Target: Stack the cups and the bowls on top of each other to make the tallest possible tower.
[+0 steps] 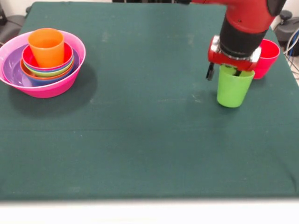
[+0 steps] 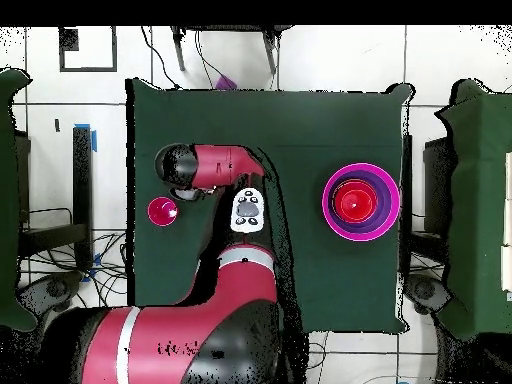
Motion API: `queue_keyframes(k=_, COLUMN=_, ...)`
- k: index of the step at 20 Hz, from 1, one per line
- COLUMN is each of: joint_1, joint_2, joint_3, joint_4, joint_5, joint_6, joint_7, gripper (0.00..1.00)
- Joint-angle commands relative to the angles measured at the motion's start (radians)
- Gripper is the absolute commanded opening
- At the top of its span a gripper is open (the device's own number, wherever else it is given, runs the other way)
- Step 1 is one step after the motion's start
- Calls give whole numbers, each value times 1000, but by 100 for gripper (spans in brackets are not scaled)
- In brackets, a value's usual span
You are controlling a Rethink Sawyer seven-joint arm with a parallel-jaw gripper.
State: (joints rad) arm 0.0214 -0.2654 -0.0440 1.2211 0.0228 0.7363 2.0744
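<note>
Covering the scene: a dark green table [image 1: 140, 154] held everything.
Arm: the red and black arm [image 2: 215, 165] came down over the green cup.
Tower: a pink bowl [image 1: 46, 88] stood near one table edge, holding nested purple, orange, green and red bowls, with an orange cup [image 1: 46, 46] upright on top.
Green cup: it [image 1: 232, 91] stood upright, well apart from the tower.
Red cup: it [image 1: 267, 58] stood just behind the green one.
Gripper: it [image 1: 223, 73] straddled the green cup's rim, one finger outside, one inside; whether it pinched, I could not tell.
</note>
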Motion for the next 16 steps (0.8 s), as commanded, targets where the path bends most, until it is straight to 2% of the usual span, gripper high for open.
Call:
queue_keyframes(k=1, joint_1=-1, joint_2=132, joint_3=45, joint_4=-57, joint_5=-103, joint_6=-173, joint_7=0, gripper=100)
queue_keyframes(k=3, joint_1=6, joint_2=133, joint_3=33, joint_4=-64, joint_5=-107, joint_6=-182, joint_7=3, gripper=100)
queue_keyframes(k=4, joint_1=12, joint_2=133, joint_3=25, joint_4=-73, joint_5=-107, joint_6=-175, joint_7=-3, gripper=0)
queue_keyframes(k=11, joint_1=21, joint_2=113, joint_3=5, joint_4=-67, joint_5=-117, joint_6=-181, joint_7=-1, gripper=0)
queue_keyframes(k=13, joint_1=15, joint_2=113, joint_3=6, joint_4=-92, joint_5=-111, joint_6=-125, joint_7=-22, gripper=0)
queue_keyframes(k=16, joint_1=-1, joint_2=28, joint_3=7, joint_4=-94, joint_5=-111, joint_6=8, joint_7=-84, gripper=0)
